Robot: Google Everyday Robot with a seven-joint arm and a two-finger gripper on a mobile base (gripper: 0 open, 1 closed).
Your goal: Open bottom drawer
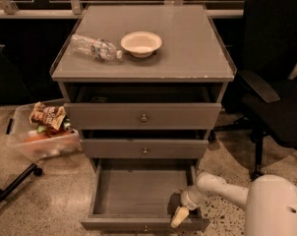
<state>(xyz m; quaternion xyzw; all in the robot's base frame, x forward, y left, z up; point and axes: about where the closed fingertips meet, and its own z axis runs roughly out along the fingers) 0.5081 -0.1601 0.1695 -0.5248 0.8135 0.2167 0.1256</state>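
Note:
The bottom drawer point(138, 191) of the grey cabinet stands pulled out, showing a plain grey empty tray. Its short front panel point(114, 224) lies at the lower edge of the view, with the small knob point(145, 227) just showing. My gripper point(179, 217) hangs from the white arm point(222, 188) at the drawer's front right corner, pointing down over the front panel, right of the knob. The middle drawer point(145, 149) and top drawer point(143, 116) sit above, only slightly out.
A clear plastic bottle point(94, 47) lies on the cabinet top beside a white bowl point(141, 43). A clear bin of snacks point(40, 134) stands on the floor at left. A black office chair point(276, 82) stands at right. A dark stand leg point(13, 183) crosses the lower left floor.

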